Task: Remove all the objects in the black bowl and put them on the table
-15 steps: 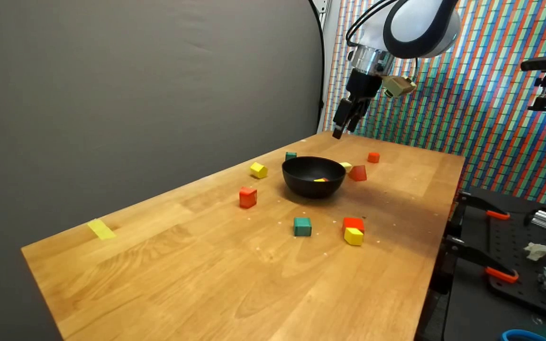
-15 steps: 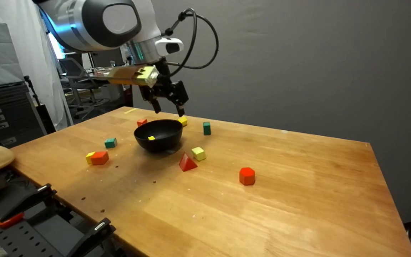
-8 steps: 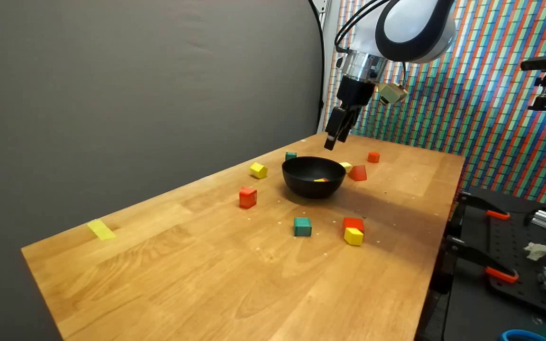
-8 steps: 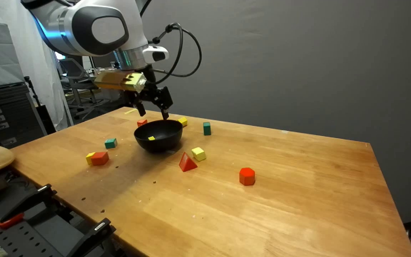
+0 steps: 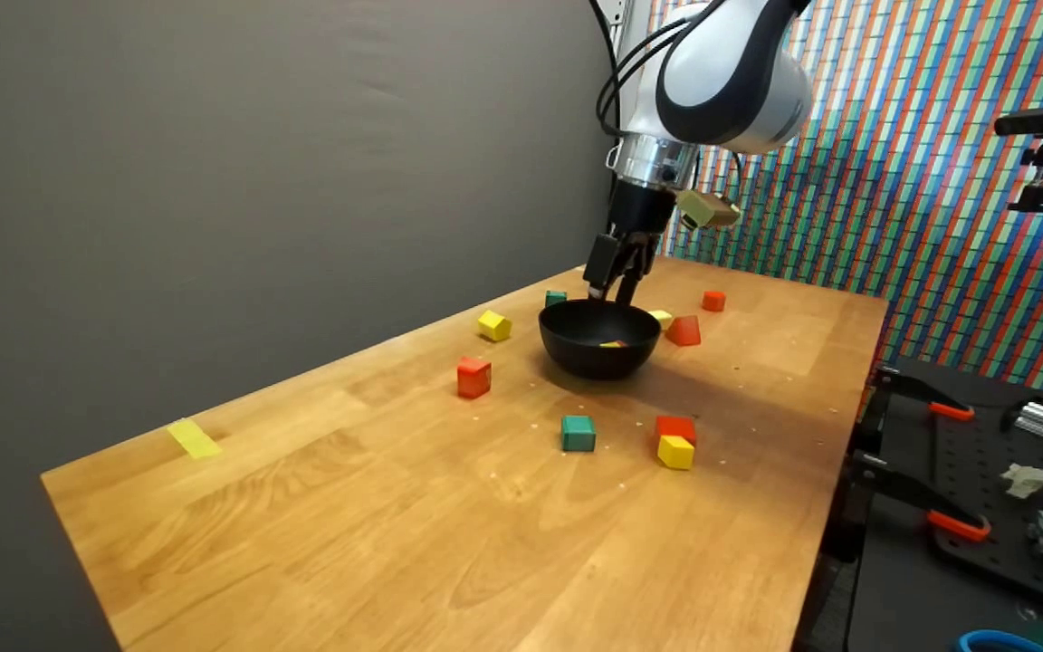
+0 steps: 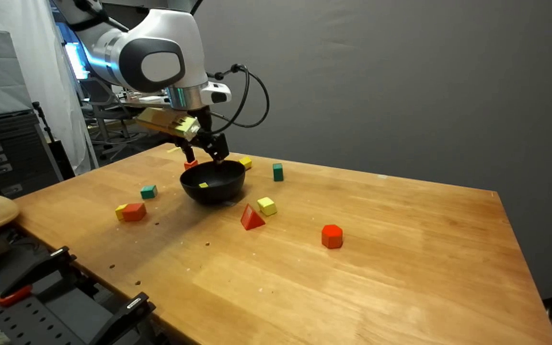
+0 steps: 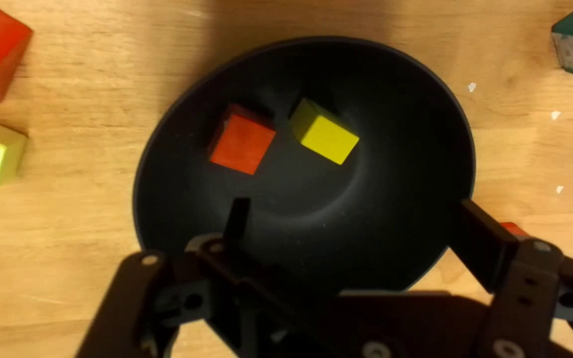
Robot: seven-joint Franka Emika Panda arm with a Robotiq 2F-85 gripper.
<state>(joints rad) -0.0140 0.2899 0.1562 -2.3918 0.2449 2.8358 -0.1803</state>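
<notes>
A black bowl [image 6: 214, 193] stands upright on the light-brown wooden surface [image 6: 400, 239]; inside, a red block [image 7: 242, 144] and a yellow block [image 7: 327, 138] lie just apart; more red, yellow and green blocks [image 6: 278, 173] sit around it

My jaws stand wide; in the wrist view the free room between them faces the bowl [image 7: 401, 149], and one finger [image 7: 488, 243] overlaps its rim; touching or not, I cannot tell. Inside, a narrow gap parts the red block [image 7: 244, 143] from the yellow block [image 7: 330, 140]. Outside, pyramid [image 6: 252, 219] and pale block [image 6: 267, 206] hem one side.
</notes>
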